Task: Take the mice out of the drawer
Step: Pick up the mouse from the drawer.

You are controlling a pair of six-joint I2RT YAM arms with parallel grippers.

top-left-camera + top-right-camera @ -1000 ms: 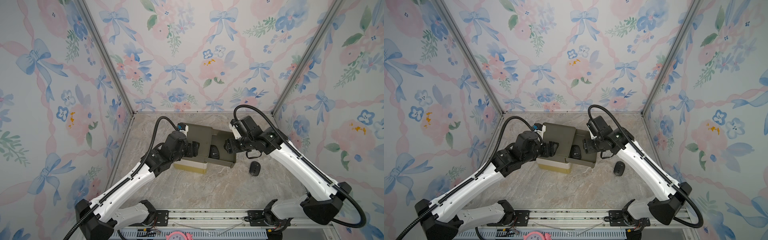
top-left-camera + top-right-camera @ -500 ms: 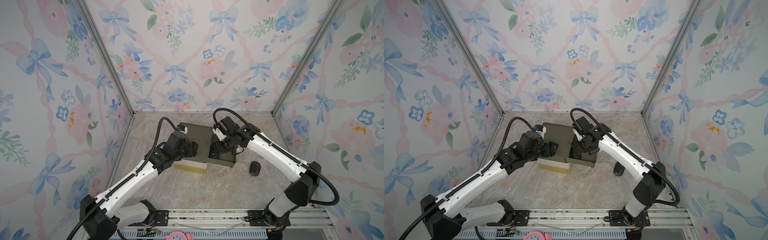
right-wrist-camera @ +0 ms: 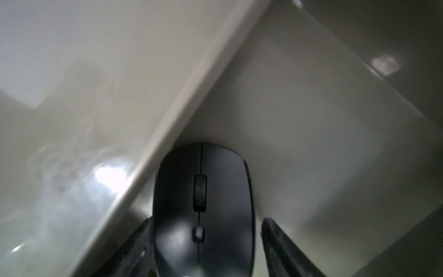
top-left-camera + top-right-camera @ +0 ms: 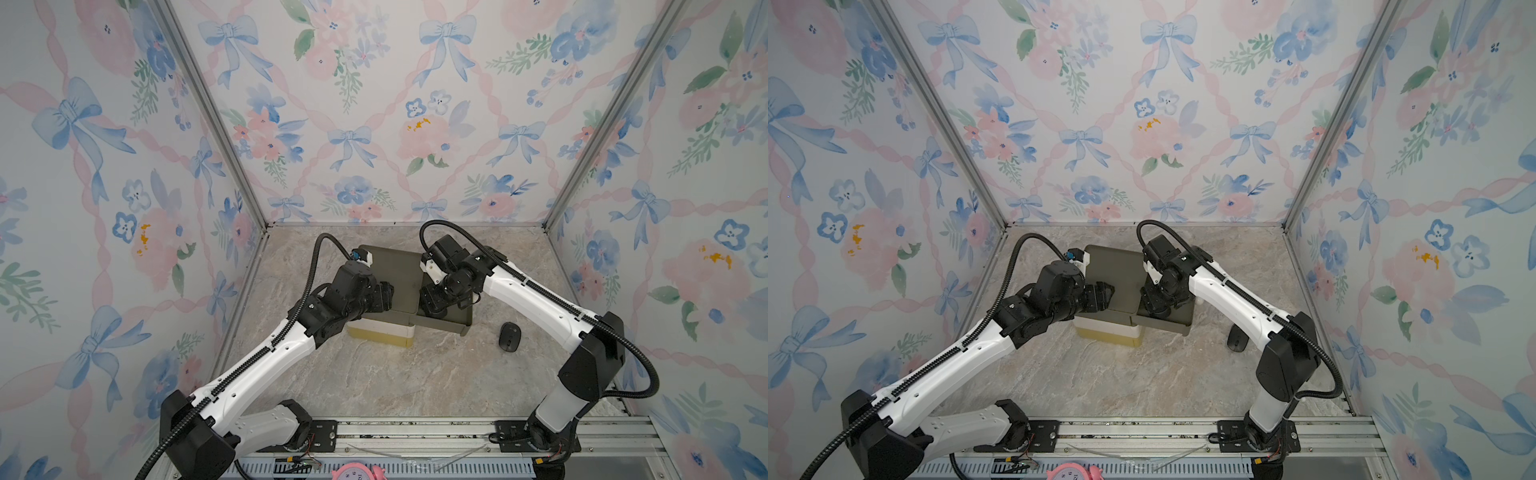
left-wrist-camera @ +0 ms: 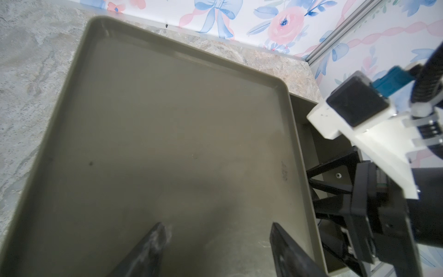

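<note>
Straddling a black mouse (image 3: 202,191) in the drawer (image 3: 311,120), right claw (image 3: 207,220) parted, left claw (image 5: 217,225) wide

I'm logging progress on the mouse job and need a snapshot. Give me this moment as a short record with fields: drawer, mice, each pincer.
drawer: pulled open from the olive cabinet, toward the robot's right
inside mouse: black, lying in the drawer between the right pincer's fingers
outside mouse: black, on the table, apart from the drawer
right pincer: open, down in the drawer, straddling the inside mouse; a gap shows on one side
left pincer: open, empty, over the cabinet top
other mice: none visible
</note>
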